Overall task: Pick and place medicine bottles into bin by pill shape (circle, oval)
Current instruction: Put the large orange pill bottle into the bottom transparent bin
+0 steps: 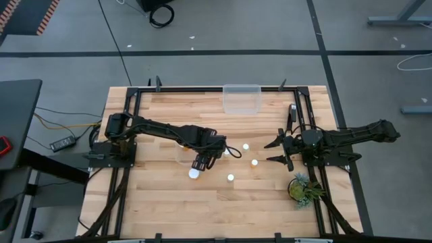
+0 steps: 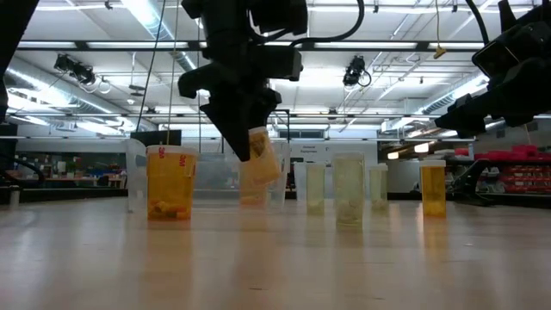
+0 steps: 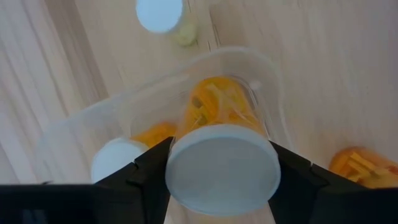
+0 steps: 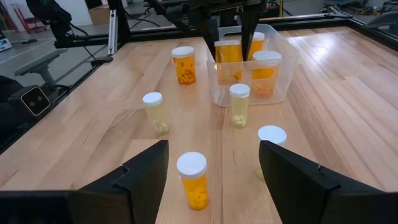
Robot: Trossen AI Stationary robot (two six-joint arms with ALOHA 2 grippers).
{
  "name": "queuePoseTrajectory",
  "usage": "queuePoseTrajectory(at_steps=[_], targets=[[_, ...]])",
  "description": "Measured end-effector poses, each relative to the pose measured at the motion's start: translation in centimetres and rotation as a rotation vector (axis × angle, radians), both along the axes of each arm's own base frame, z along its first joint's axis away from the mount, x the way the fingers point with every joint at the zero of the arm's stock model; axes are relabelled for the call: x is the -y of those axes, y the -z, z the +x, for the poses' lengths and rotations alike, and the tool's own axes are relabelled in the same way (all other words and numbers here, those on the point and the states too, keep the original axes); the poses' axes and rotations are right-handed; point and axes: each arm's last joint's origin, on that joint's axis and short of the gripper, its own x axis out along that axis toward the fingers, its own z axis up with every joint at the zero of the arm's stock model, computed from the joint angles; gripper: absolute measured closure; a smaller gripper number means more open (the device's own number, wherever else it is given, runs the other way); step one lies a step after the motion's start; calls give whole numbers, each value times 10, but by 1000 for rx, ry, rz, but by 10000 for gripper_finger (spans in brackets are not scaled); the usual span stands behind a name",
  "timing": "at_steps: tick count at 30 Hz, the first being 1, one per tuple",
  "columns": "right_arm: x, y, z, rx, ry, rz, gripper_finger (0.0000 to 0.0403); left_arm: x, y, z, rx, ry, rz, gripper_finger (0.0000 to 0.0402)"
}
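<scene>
An amber medicine bottle [image 3: 222,134] is clenched just under its white cap by the left tool [image 3: 214,171], hanging over the clear bin [image 4: 283,59] near the surface's [image 1: 162,202] centre. It is judged light, rigid and smooth-walled. The right tool [image 1: 276,152] waits spread at three o'clock.

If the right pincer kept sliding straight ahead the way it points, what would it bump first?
Probably the small orange bottle standing between the open right pincer fingers' line; the white-capped bottle beside it is close too. Depth is hard to judge.
</scene>
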Motion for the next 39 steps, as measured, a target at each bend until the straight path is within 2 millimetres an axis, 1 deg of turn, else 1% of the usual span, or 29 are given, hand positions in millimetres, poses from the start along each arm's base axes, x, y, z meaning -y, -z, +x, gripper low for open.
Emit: queuePoseTrajectory(at_steps=[5,7,10,14,19,23,28,32,36,39], targets=[[0,0,0,0,0,0,146,0,2,-4,-33,-21,-4,191],[0,0,0,0,0,0,146,0,10,-8,-47,-26,-4,187],[0,0,0,0,0,0,146,-1,27,-19,-117,-26,5,182],[0,0,0,0,0,0,146,-2,36,-26,-170,-33,12,187],[0,0,0,0,0,0,146,-2,29,-24,-158,-45,10,201],[0,0,0,0,0,0,146,-2,24,-21,-144,-46,10,200],[0,0,0,0,0,0,146,-2,16,-23,-188,-45,14,188],[0,0,0,0,-1,0,146,-2,6,-25,-240,-46,18,195],[0,0,0,0,0,0,146,-2,4,-29,-275,-64,18,205],[0,0,0,0,0,0,146,-2,4,-31,-298,-88,17,201]])
